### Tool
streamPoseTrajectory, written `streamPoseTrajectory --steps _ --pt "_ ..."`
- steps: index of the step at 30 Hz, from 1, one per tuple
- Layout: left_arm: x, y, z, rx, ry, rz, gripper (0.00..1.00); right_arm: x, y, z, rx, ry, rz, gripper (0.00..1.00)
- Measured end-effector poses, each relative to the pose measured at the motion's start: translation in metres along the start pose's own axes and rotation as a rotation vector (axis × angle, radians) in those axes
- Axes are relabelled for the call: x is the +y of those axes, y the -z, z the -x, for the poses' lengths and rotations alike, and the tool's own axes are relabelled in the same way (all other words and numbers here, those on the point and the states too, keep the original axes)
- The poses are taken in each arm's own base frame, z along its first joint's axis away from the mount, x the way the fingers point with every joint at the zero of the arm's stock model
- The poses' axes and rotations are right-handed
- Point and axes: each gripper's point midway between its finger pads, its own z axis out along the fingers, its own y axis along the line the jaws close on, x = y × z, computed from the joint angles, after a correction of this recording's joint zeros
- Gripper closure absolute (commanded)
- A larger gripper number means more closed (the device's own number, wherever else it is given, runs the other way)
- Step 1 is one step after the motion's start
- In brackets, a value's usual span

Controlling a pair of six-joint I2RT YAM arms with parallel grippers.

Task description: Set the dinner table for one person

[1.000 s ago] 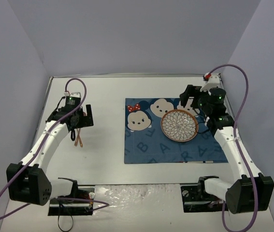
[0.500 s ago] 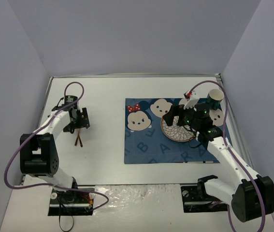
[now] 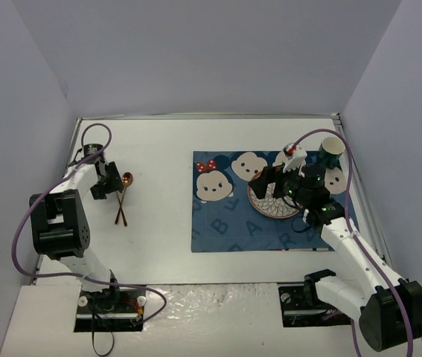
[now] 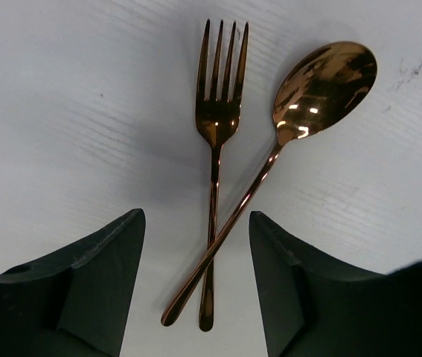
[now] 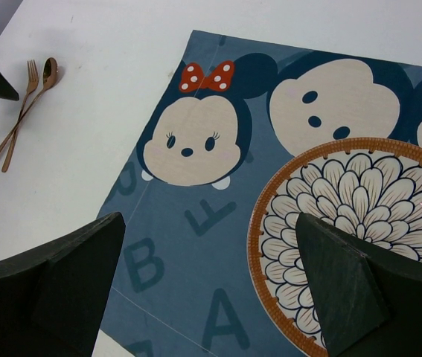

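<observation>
The white dinner table (image 3: 166,149) carries a dark blue cartoon-face mat (image 3: 222,223). A flower-pattern plate with an orange rim (image 3: 270,208) lies on the mat's right part, and a green cup (image 3: 332,152) stands at its back right corner. A copper spoon (image 3: 126,178) and fork (image 3: 118,216) lie crossed on the table at the left. My left gripper (image 3: 105,184) is open and empty above them; in the left wrist view (image 4: 196,282) the handle ends show between its fingers. My right gripper (image 3: 265,181) is open and empty over the plate's left edge (image 5: 359,216).
Grey walls close in the table on three sides. The arm bases sit at the near edge. In the left wrist view the fork (image 4: 218,111) and spoon (image 4: 322,82) lie on bare table (image 4: 84,111). The right wrist view shows the mat (image 5: 188,245) and the far cutlery (image 5: 28,97).
</observation>
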Motion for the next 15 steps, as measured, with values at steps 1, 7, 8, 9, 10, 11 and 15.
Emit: streamPoseTrajectory --steps 1,7,8,9,10,11,15 --pt "-0.001 -0.002 0.002 0.0 0.003 0.002 0.53 0.0 0.0 0.0 0.001 0.0 0.001 0.04" --pt "-0.001 -0.012 0.009 0.001 0.019 0.017 0.63 0.0 0.0 -0.002 0.004 0.002 0.004 0.04" --pt "-0.001 -0.014 0.009 0.002 0.021 0.017 0.64 0.0 0.0 -0.003 0.006 0.001 0.003 0.04" --pt "-0.001 -0.015 0.009 0.003 0.022 0.018 0.64 0.0 0.0 -0.005 0.009 0.0 0.003 0.04" --pt "-0.001 -0.016 0.009 0.004 0.023 0.019 0.64 -0.001 0.0 -0.006 0.013 -0.001 0.002 0.04" --pt "-0.001 -0.016 0.009 0.005 0.026 0.018 0.65 -0.001 0.0 -0.007 0.015 -0.002 0.001 0.04" --pt "-0.002 -0.017 0.01 -0.003 0.038 0.016 0.67 -0.002 0.0 -0.01 0.021 -0.004 0.0 0.04"
